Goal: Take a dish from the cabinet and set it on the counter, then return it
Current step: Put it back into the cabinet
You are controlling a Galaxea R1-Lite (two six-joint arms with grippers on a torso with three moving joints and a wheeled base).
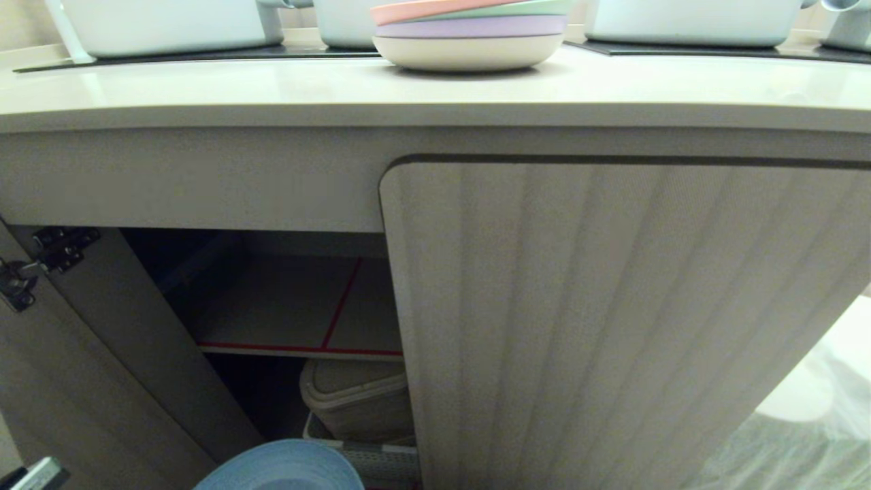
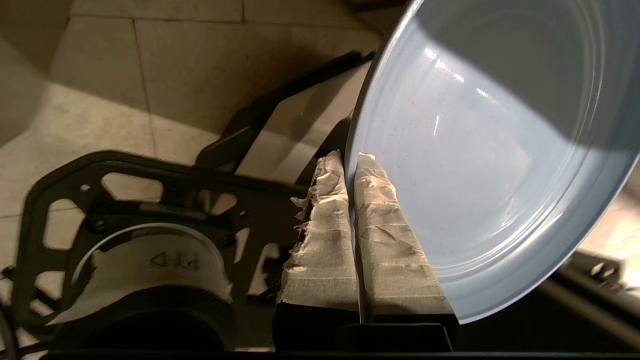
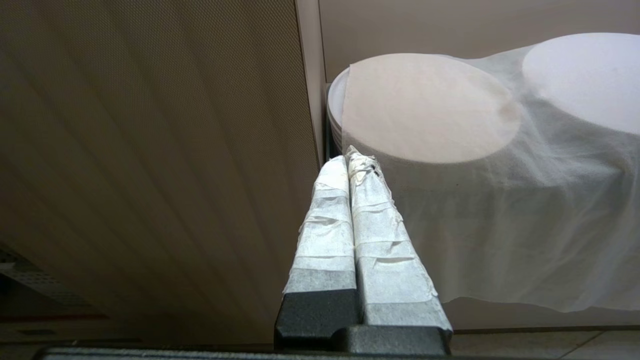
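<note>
The light blue dish [image 1: 282, 468] shows at the bottom edge of the head view, low in front of the open cabinet [image 1: 292, 306]. In the left wrist view my left gripper [image 2: 350, 157] is shut on the dish [image 2: 480, 150], its taped fingers [image 2: 320, 235] pinching the rim, one on each face. The dish hangs tilted over the floor and my base. The cream counter [image 1: 272, 88] runs across the top of the head view. My right gripper [image 3: 350, 160] is shut on nothing, parked beside the ribbed cabinet door [image 3: 150, 150].
A stack of pastel plates [image 1: 469, 34] and white tubs [image 1: 170, 24] sit on the counter. The cabinet's left door [image 1: 81, 381] stands open; the right door [image 1: 612, 327] is closed. The shelf is edged in red tape [image 1: 299, 349], with a beige bin [image 1: 360, 401] below. Cloth-covered round things [image 3: 425, 110] stand at the right.
</note>
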